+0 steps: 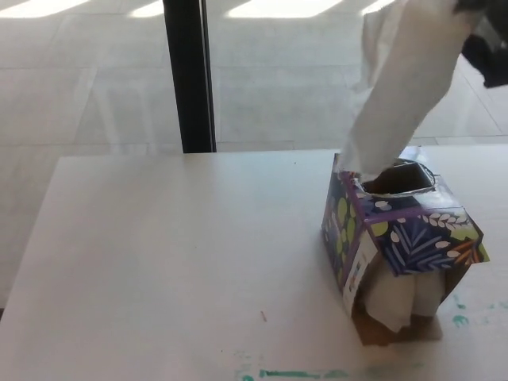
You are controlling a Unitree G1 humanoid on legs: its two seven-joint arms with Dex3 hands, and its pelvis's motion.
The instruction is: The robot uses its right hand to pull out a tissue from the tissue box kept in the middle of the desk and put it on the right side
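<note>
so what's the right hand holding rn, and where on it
The right hand holds the tissue by its top end; the lower end is at the tissue box opening.

The worktop (175, 262) is a pale, plain surface that fills the lower part of the view. On it stands only the tissue box (401, 242), placed toward the right side. The box is dark with coloured leaf patterns, and it stands a little tilted. Its lower front is torn open, and white tissues show there. In front of the box, near the front edge of the worktop, there are some green marks (290, 373). Left of the box there is one small dark speck (263, 317).
</note>
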